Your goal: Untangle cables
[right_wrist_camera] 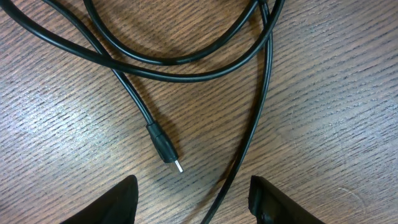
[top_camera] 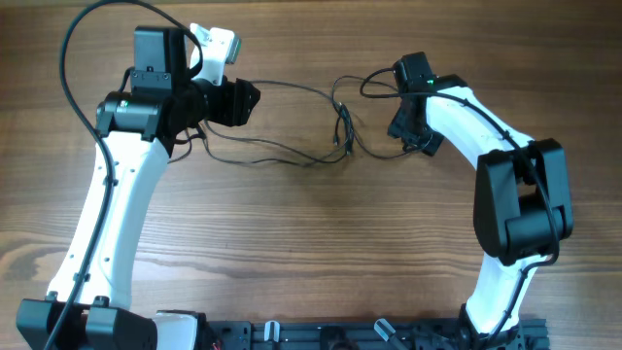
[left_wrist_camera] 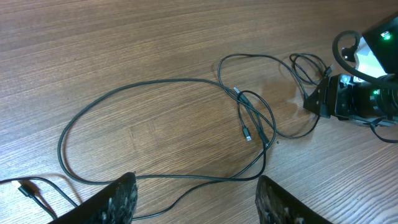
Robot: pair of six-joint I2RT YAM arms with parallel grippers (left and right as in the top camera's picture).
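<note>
We see thin black cables [top_camera: 342,126] lying in loose loops on the wooden surface [top_camera: 292,253] between our arms, crossing near the middle. Our left fingers [left_wrist_camera: 121,199] and right fingers [right_wrist_camera: 118,202] are spread apart, holding nothing. A small plug [right_wrist_camera: 163,148] lies near the right pair.

Soft, even light on all 3 views; cables [right_wrist_camera: 160,144] ahead of the right gripper [right_wrist_camera: 191,186] cast faint shadows, sharply focused, while its fingers [right_wrist_camera: 115,202] blur darkly.
</note>
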